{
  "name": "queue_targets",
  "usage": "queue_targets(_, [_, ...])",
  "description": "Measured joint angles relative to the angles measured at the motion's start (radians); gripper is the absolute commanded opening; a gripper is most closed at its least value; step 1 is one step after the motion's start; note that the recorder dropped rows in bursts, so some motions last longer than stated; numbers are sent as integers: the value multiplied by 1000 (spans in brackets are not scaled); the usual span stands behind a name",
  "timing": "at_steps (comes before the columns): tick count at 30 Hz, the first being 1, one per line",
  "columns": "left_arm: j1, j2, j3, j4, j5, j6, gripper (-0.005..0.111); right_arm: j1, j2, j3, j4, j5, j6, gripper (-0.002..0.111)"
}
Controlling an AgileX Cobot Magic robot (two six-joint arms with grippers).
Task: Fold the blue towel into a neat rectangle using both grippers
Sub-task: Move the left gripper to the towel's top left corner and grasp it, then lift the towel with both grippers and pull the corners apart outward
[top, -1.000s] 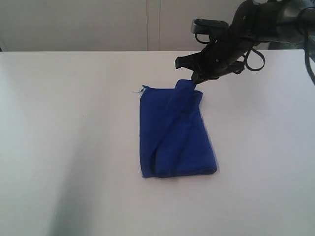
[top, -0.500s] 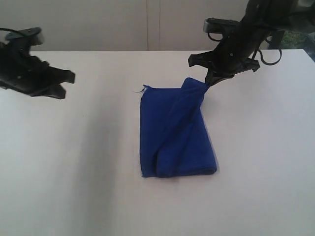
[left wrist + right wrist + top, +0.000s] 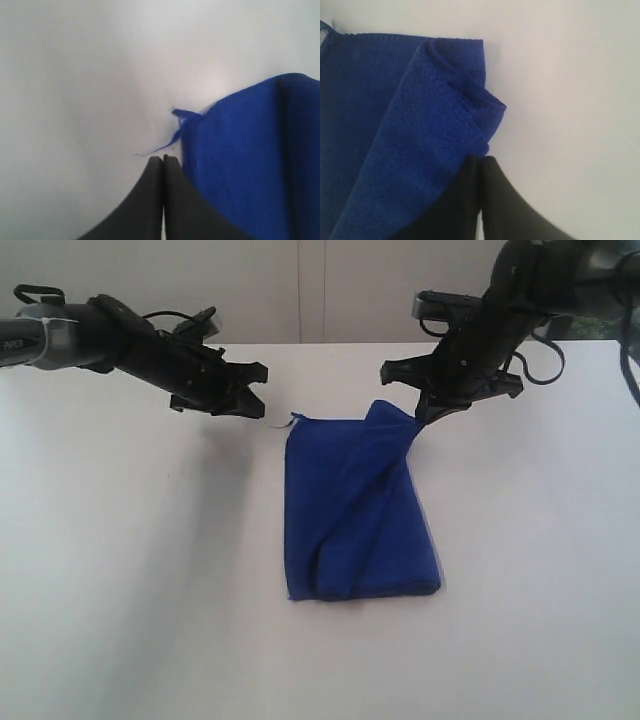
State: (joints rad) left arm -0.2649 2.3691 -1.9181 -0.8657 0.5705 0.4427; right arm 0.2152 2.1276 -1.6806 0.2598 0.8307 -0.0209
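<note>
Movement on the left: the left hand (image 3: 256,402) has swung in, pinched shut and empty, beside the thread (image 3: 165,145) corner of the blue towel (image 3: 350,520) lying part-folded on the bench (image 3: 120,570), while the right hand (image 3: 426,417) still clamps the lifted neighbouring corner, so a two-handed fold looks near

White table (image 3: 120,590) under soft light, pale wall (image 3: 200,290) with vertical seams (image 3: 300,290) behind

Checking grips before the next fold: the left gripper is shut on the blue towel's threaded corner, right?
No. The left gripper is shut, but on nothing: its tips sit just off the threaded corner of the blue towel, by the loose thread, with no cloth between them. The left wrist view shows it.
</note>
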Motion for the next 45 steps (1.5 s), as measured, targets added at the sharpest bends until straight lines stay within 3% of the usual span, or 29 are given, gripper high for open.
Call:
queue_targets(2, [-16,24,-31,-1,3,11,12,0,10,0,0,-1,2,0])
queue_targets(5, [-52,44,-52,-1,-3,39,36,0,25,0,0,-1,2,0])
queue_targets(7, [-68,48,-54,-2,-15,56,43,0,29,0,0,-1,4,0])
queue_targets(22, [-101,85,-60,-28,-119,108,46,0,29,-1,0,-1,6,0])
queue_targets(25, [-103,91,-63,-37,-120,112,42,0,29,-1,0,-1,6,0])
queue_targets(27, [-103,93,-66,-42,-120,112,30,0,29,-1,0,-1,6,0])
queue_targets(30, [-103,97,-66,-48,-111,115,2,0,29,-1,0,-1,6,0])
queue_targets(31, [-103,102,-66,-48,-107,124,0,0,29,-1,0,-1,6,0])
queue_targets(38, [-97,95,-66,-38,-82,136,0,0,29,-1,0,-1,6,0])
queue_targets(45, [11,-52,-60,151,204,51,0,0,-67,-1,-37,18,6,0])
